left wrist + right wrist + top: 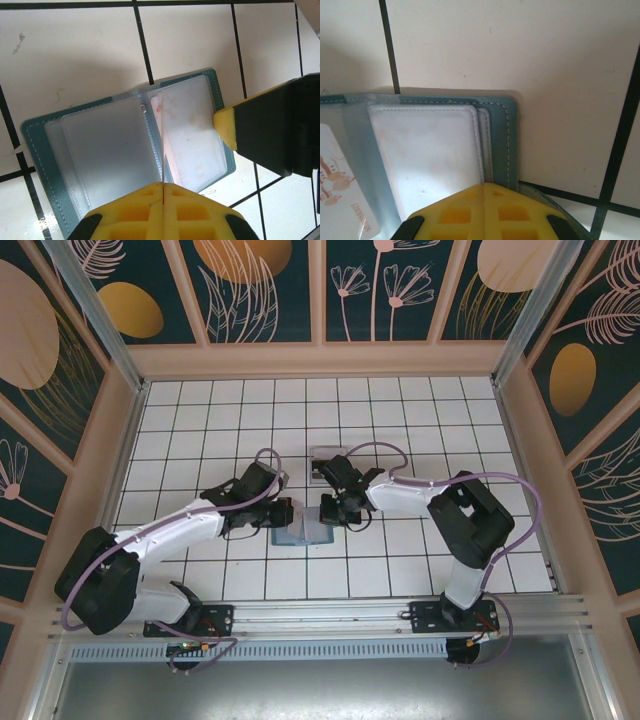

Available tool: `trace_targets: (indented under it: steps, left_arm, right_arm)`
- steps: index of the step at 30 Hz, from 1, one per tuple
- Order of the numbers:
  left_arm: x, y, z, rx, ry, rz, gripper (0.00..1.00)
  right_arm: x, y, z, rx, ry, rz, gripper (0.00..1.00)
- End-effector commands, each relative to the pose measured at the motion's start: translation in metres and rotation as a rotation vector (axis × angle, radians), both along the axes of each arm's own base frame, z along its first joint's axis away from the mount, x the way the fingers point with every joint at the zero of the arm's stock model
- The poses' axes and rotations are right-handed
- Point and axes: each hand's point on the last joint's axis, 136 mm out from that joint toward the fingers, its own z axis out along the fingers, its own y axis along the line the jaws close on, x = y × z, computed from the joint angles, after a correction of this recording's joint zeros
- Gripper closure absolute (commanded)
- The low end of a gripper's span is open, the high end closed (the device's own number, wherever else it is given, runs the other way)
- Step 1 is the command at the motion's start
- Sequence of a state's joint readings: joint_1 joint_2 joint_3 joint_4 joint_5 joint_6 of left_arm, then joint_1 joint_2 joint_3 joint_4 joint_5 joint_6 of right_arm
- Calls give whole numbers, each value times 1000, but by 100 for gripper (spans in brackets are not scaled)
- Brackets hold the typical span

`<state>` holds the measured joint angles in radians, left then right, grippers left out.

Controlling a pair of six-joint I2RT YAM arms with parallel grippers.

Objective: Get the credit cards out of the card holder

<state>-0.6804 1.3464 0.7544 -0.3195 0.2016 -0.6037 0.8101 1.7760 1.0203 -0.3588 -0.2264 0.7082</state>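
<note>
The card holder (305, 533) lies open on the desk (400, 420) between both grippers. The left gripper (162, 192) is closed, pinching an upright credit card over the holder's fold. The right gripper (484, 192), also closed, rests on its right edge. The credit card (342, 200) is out of its sleeve.

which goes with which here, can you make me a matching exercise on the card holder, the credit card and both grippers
Things:
1 card holder
2 credit card
3 left gripper
4 right gripper

States:
a shut on a thin card seen edge-on
b teal, lying open on the tiles
c shut, tip at the holder's edge
d pale with pink print, held up clear of the plastic

Pairs: 1-b, 2-d, 3-a, 4-c
</note>
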Motion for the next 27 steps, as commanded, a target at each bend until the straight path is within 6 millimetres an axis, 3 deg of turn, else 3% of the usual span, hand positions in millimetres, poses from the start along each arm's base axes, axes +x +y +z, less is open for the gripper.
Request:
trace_targets:
  steps: [1, 9, 14, 20, 27]
  left_arm:
    - [-1, 1, 4, 51, -21, -105, 98]
    - [5, -2, 34, 133, -176, -341, 100]
    - [0, 1, 46, 193, -247, -506, 100]
    - [10, 7, 58, 308, -351, -644, 100]
    - [26, -6, 72, 337, -447, -767, 100]
  right_arm:
    - [-1, -9, 4, -50, -17, -5, 97]
    - [3, -9, 18, -47, -41, -12, 80]
    - [6, -11, 29, -50, -71, -13, 77]
    - [14, -14, 51, -36, -119, -26, 76]
    - [22, -30, 67, -37, -163, -60, 76]
